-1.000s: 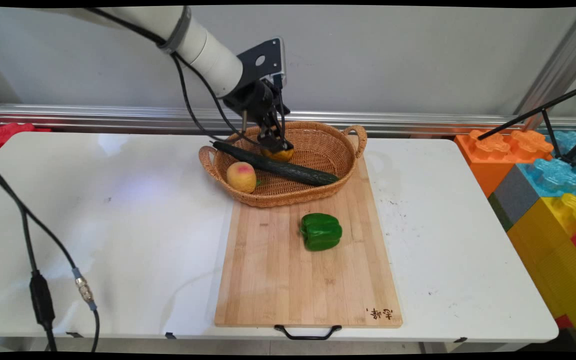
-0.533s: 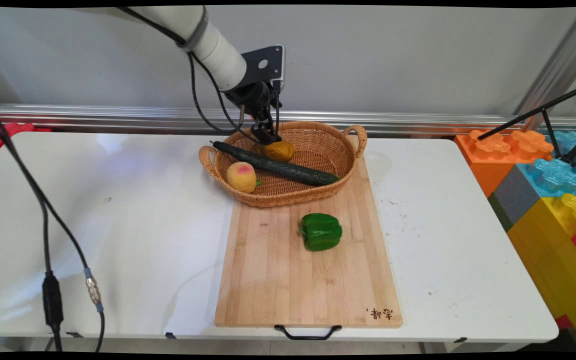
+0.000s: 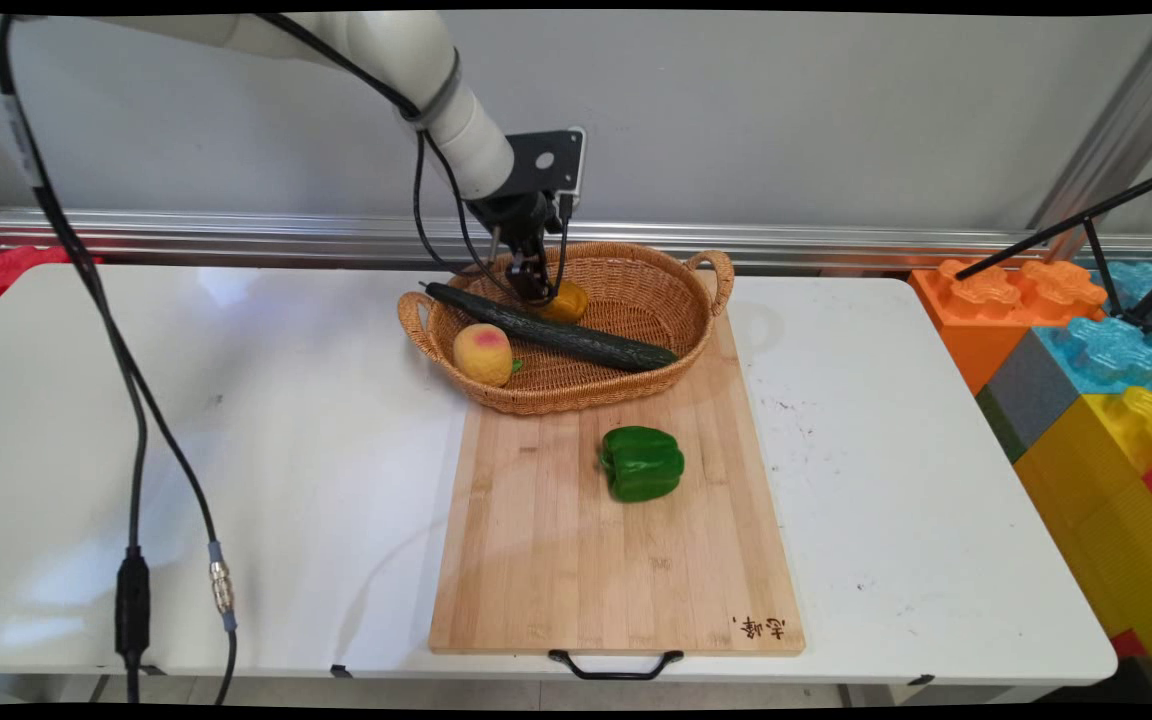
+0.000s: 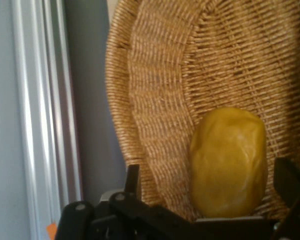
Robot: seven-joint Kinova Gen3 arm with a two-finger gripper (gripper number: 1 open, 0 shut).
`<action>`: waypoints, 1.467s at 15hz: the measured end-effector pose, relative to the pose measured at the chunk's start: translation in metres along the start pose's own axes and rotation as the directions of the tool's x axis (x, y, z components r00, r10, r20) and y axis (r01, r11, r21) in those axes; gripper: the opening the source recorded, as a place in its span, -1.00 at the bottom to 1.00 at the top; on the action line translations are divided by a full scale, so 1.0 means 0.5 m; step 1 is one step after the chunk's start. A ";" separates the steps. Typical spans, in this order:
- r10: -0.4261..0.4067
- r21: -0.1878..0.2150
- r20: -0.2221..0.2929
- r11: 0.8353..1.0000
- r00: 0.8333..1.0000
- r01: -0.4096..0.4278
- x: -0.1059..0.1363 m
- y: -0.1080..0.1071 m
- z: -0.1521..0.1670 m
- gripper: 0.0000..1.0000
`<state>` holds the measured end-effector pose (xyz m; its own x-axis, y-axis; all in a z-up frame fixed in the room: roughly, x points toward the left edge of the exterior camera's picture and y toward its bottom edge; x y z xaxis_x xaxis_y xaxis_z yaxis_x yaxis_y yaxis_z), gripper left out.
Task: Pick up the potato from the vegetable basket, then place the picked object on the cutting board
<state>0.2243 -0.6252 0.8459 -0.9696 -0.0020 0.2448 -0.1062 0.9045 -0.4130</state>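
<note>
A wooden cutting board (image 3: 576, 540) bearing a green bell pepper (image 3: 642, 462) is seen on the white table (image 3: 236, 450), with a wicker basket (image 3: 706, 300) at its far end in which a cucumber (image 3: 556, 335), a peach (image 3: 482, 353) and what may be a potato (image 4: 229, 162) are held.

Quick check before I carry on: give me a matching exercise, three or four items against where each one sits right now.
Items:
1. green bell pepper
2. cucumber
3. peach
4. gripper

Places:
A. lying across the wicker basket
B. on the bare cutting board
C. inside the basket by its left handle
D. down in the basket's far side, at the yellow potato

Pairs: 1-B, 2-A, 3-C, 4-D
</note>
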 end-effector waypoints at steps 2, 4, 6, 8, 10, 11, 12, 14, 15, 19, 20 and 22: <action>0.013 -0.023 0.015 1.000 1.000 -0.013 0.003 0.003 0.020 1.00; 0.024 -0.041 0.027 0.999 0.999 -0.023 0.006 0.006 0.035 1.00; 0.031 -0.053 0.037 0.998 0.999 -0.029 0.007 0.007 0.046 1.00; 0.035 -0.061 0.043 0.998 0.998 -0.033 0.009 0.008 0.053 1.00; 0.038 -0.067 0.045 0.997 0.998 -0.035 0.011 0.009 0.061 1.00; 0.039 -0.070 0.046 0.997 0.998 -0.036 0.012 0.009 0.064 1.00; 0.040 -0.073 0.046 0.997 0.998 -0.036 0.015 0.010 0.068 1.00; 0.039 -0.076 0.046 0.996 0.998 -0.036 0.019 0.010 0.074 1.00; 0.039 -0.078 0.046 0.996 0.998 -0.036 0.022 0.010 0.077 -1.00; 0.038 -0.086 0.048 0.996 0.998 -0.034 0.029 0.009 0.089 -1.00; 0.036 -0.088 0.049 0.996 0.998 -0.032 0.030 0.009 0.091 -1.00; 0.032 -0.090 0.048 0.996 0.998 -0.027 0.032 0.010 0.094 -1.00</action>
<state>0.1977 -0.6407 0.8069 -0.9820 0.0058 0.1889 -0.0596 0.9390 -0.3388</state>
